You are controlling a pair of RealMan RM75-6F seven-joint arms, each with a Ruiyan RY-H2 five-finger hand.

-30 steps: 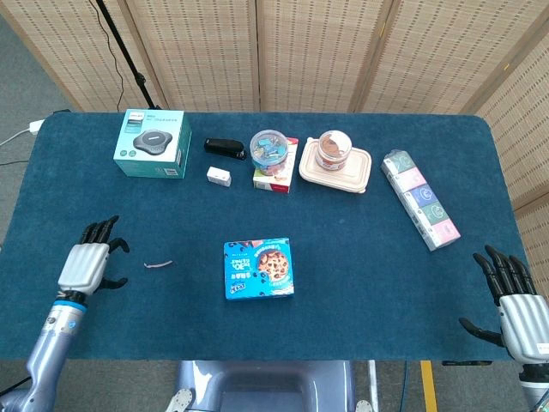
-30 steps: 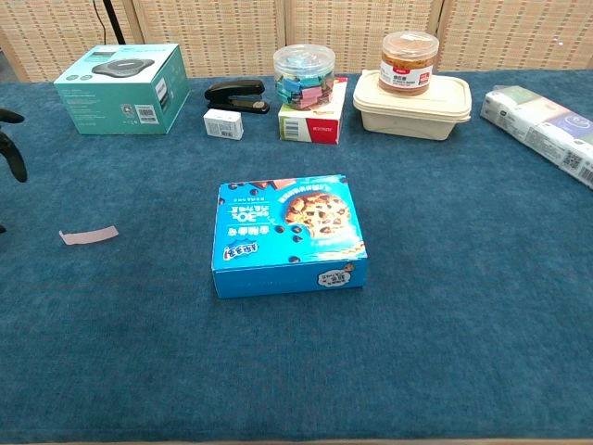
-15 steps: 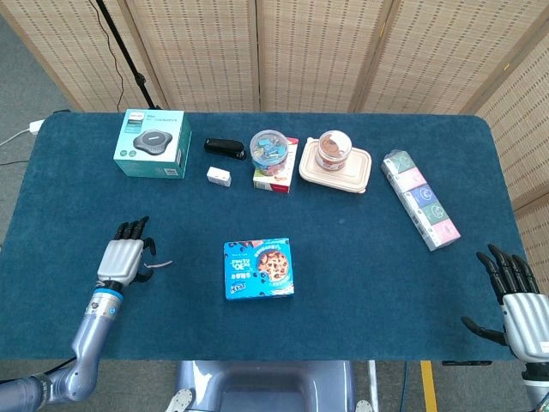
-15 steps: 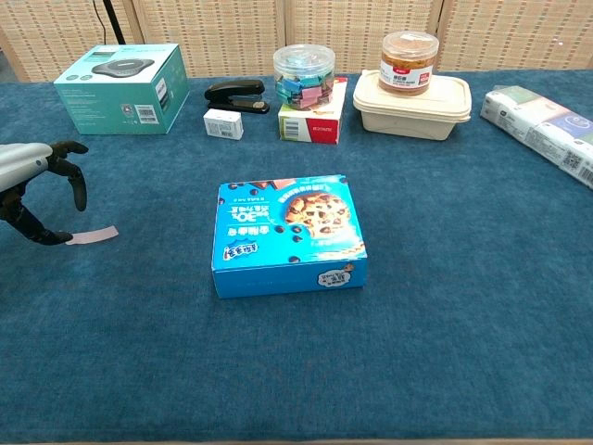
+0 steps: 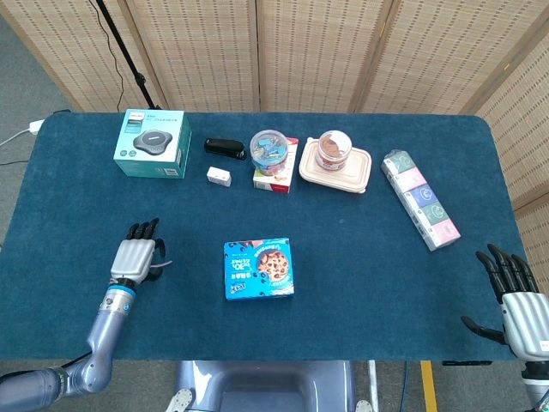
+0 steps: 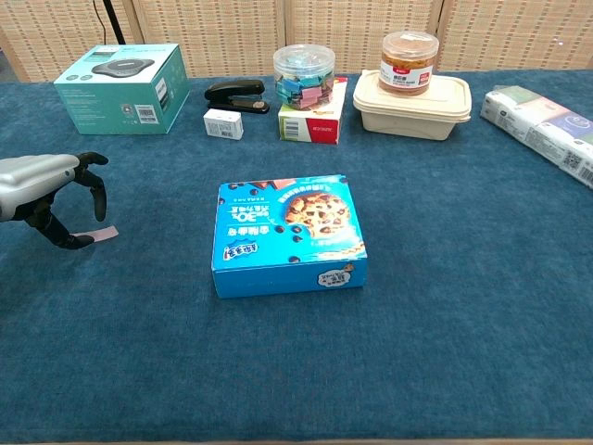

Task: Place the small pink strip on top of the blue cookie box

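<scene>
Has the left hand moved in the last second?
Yes. The left hand has moved toward the blue cookie box and now sits over the pink strip, which lies on the table.

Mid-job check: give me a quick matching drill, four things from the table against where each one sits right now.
Things:
1. pink strip
2. blue cookie box
3. black stapler
4. right hand

Places:
A. back row, beside the teal box
B. table's middle
C. under the left hand
D. near right corner, fingers apart

Pairs: 1-C, 2-B, 3-A, 4-D
</scene>
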